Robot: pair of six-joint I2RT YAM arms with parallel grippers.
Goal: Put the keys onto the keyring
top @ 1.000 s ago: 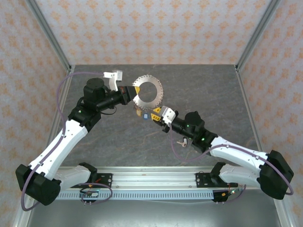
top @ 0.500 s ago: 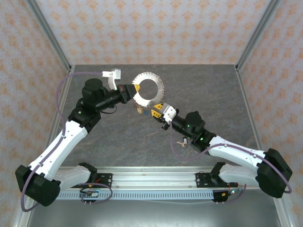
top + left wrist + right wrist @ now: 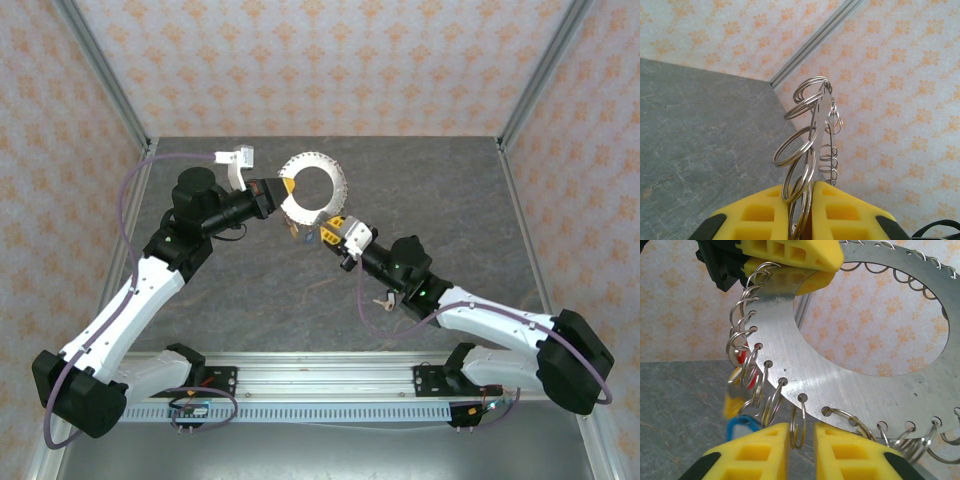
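Note:
My left gripper [image 3: 283,190] is shut on the rim of the keyring [image 3: 298,208], a flat metal ring with small split rings along its edge, and holds it up above the table. The left wrist view has the keyring [image 3: 821,107] edge-on between the shut jaws [image 3: 812,185]. My right gripper [image 3: 333,232] is at the keyring's lower rim. In the right wrist view its fingers [image 3: 801,426] stand narrowly open on either side of one small split ring [image 3: 799,425] that hangs from the keyring [image 3: 840,385]. Keys with red [image 3: 742,360], yellow [image 3: 732,402] and blue [image 3: 740,427] heads hang at the left.
One loose key [image 3: 383,300] lies on the grey table [image 3: 450,200] beside the right forearm. Patterned walls and metal posts [image 3: 105,80] enclose the table. The left gripper's yellow fingers [image 3: 790,255] sit at the top of the right wrist view.
My right gripper has risen toward the keyring's lower rim and its jaws have narrowed a little. The left gripper and keyring have barely moved.

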